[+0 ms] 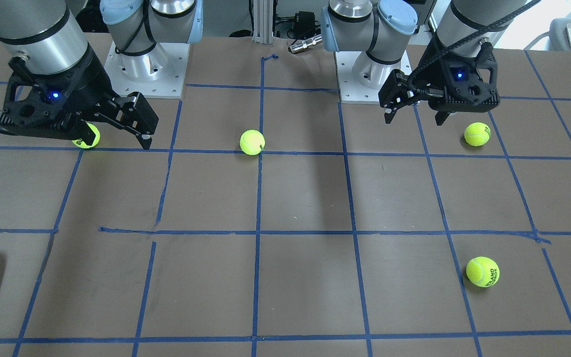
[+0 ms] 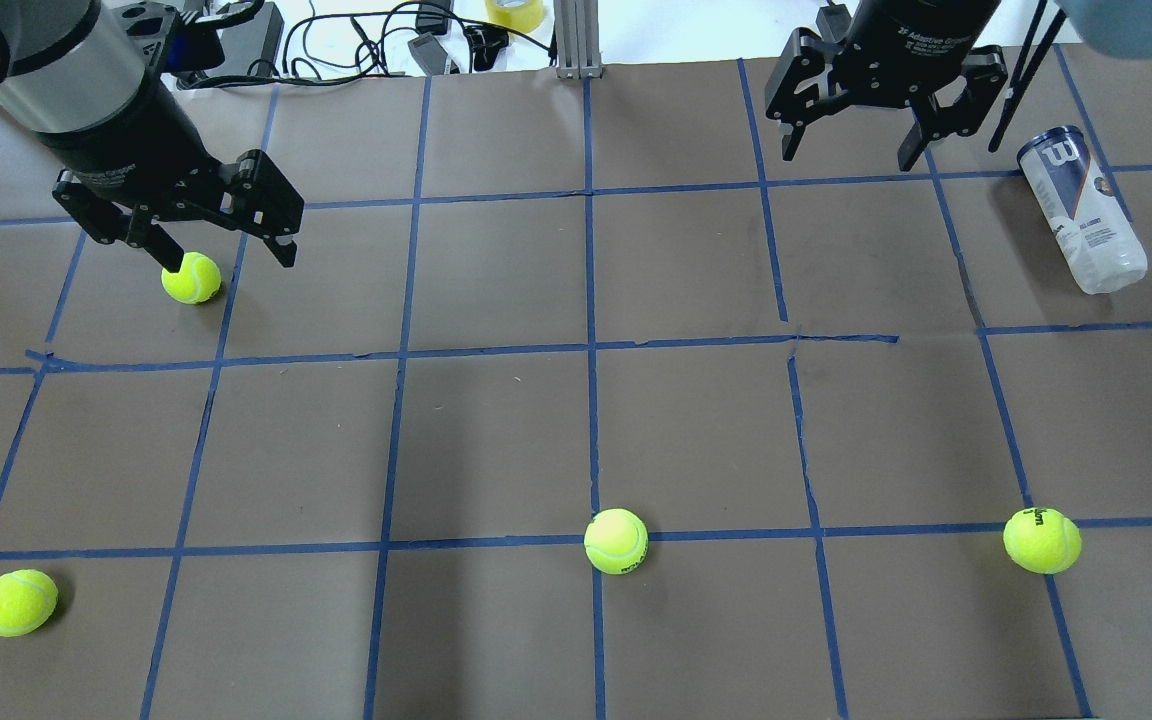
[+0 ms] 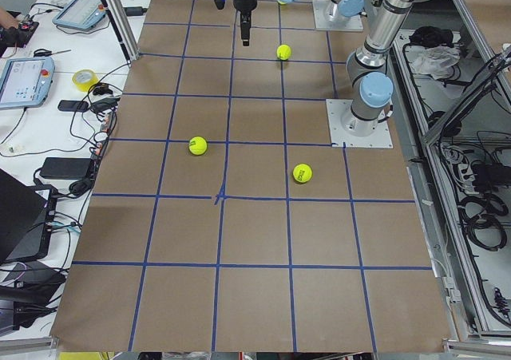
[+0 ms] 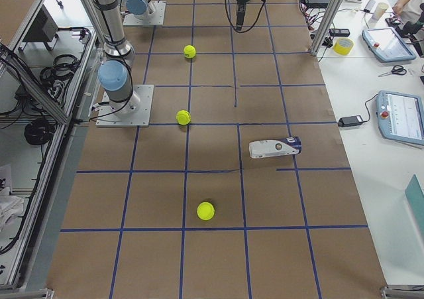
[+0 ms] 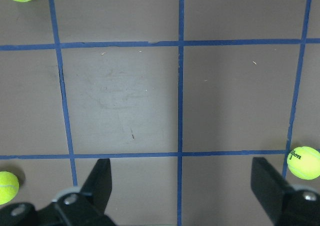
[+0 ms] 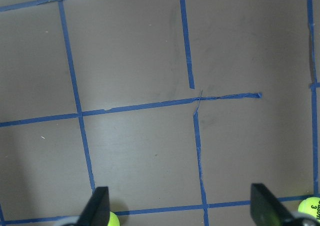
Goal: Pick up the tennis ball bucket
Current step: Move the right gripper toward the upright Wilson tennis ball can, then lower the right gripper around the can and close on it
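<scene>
1. Logging the approach stage: we are finding the tennis ball bucket (image 2: 1081, 210), a slim white-and-navy plastic tube, lying on its side at the right end of the brown paper-covered table (image 2: 696, 430), untouched.
2. We are seeing the right gripper (image 2: 849, 150) hanging near it, not touching, jaws spread wide. The left gripper (image 2: 229, 255) is likewise spread, holding nothing.
3. We are judging the next move: bringing the right gripper over the tennis ball bucket, squaring across its width, descending, closing.

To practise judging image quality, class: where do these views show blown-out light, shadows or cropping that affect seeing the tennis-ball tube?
Overhead exterior: the background beyond the table is blown out white; the tennis ball bucket is sharp, its soft shadow falling to its left. Exterior front-facing: a broad soft shadow runs down mid-table, and the bucket is cropped to a sliver at the left edge.
</scene>
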